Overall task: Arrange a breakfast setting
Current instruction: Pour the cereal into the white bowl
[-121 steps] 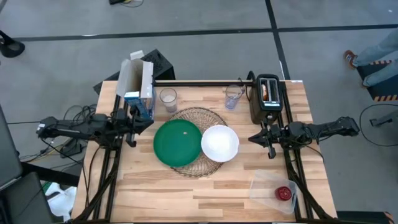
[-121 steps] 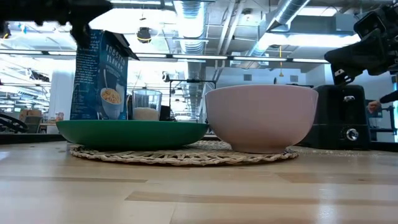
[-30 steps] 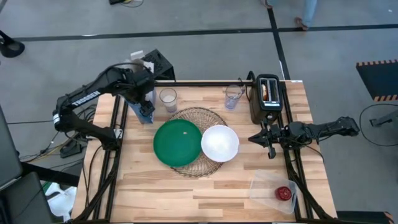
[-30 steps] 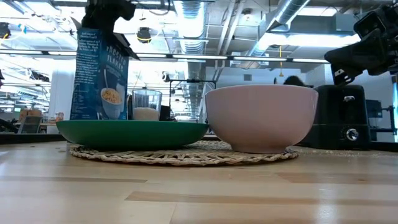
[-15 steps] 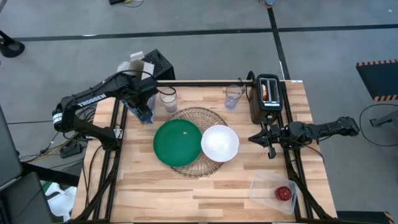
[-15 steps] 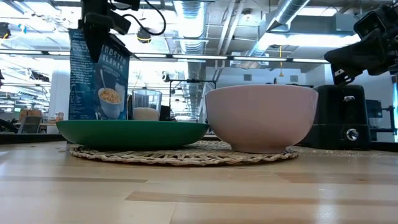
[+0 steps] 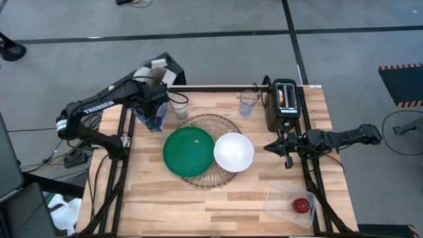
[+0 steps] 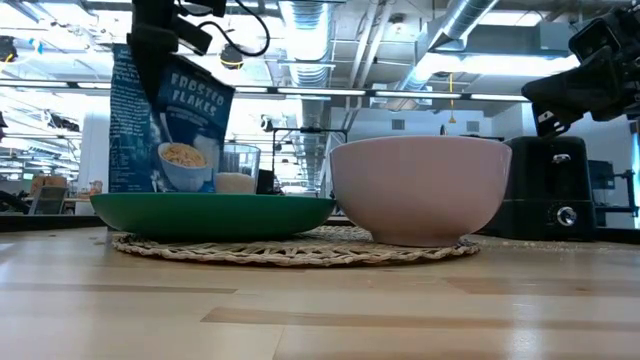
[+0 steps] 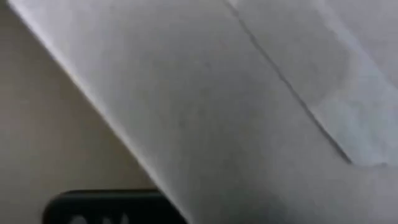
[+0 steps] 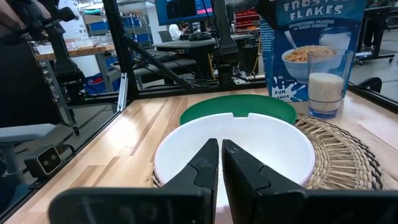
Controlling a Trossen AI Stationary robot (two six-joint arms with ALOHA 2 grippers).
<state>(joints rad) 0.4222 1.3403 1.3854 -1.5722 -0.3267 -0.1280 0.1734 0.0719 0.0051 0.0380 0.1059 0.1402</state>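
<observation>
Left gripper (image 7: 156,99), in the high view, sits over the top of the blue cereal box (image 7: 154,118) near the bench's far-left corner; how far its fingers are apart cannot be read here. Right gripper (image 7: 269,147) hovers near the right edge, beside the white bowl (image 7: 233,152). One round wire mat (image 7: 210,127) lies mid-bench and carries one green plate (image 7: 190,151) and the one bowl, which touch side by side. Two clear glasses stand along the far edge: one (image 7: 179,106) just beside the box, one (image 7: 248,102) next to the black toaster (image 7: 285,104). One clear plastic tub (image 7: 291,201) at the near-right corner holds one small red apple (image 7: 302,205).

Low view: the box (image 8: 168,128) is tilted (printed "Frosted Flakes", bowl of cereal pictured), with the left arm's dark gripper on its top edge. The plate (image 8: 212,214) and bowl (image 8: 417,188) rest on the mat (image 8: 292,250).

Left wrist view: a pale cardboard surface fills most of the frame, so the fingers' state cannot be told.

Right wrist view: the right gripper's fingers (image 10: 208,167) are closed together, holding nothing, beside the bowl (image 10: 273,146).
</observation>
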